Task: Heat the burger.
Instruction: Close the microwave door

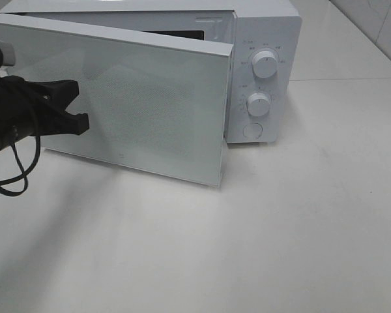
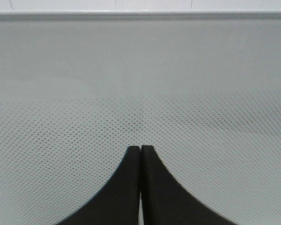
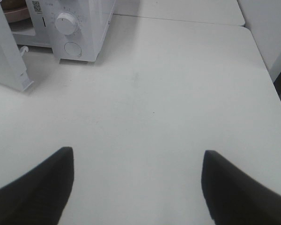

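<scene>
**benchrat:** Quick look at the rig. Where's the burger [image 3: 8, 4]?

**solderjoe:** Looks like it's inside the microwave [image 1: 264, 36]. The right wrist view catches only a dark brown sliver of it over a pinkish plate [image 3: 18, 15] rim, way back in the cavity. Too little shows for me to swear to it. From the high camera the door [image 1: 150, 98] hides the inside almost completely.

**benchrat:** Door shut?

**solderjoe:** Nope, it's partly open, with the free edge swung out toward the front, near the knobs [image 1: 265, 64]. There are two knobs, one above the other, with a round button [image 1: 251, 130] under them.

**benchrat:** And the grippers?

**solderjoe:** The left gripper [image 2: 140, 149] has its fingers pressed tight together with nothing between them. The tips point straight at the dotted outer face of the door, right up against it. I can't tell if they're actually touching. The right gripper [image 3: 136, 152] is spread wide and holds nothing. It hangs over the bare white table [image 3: 168, 93], well apart from the microwave.
</scene>
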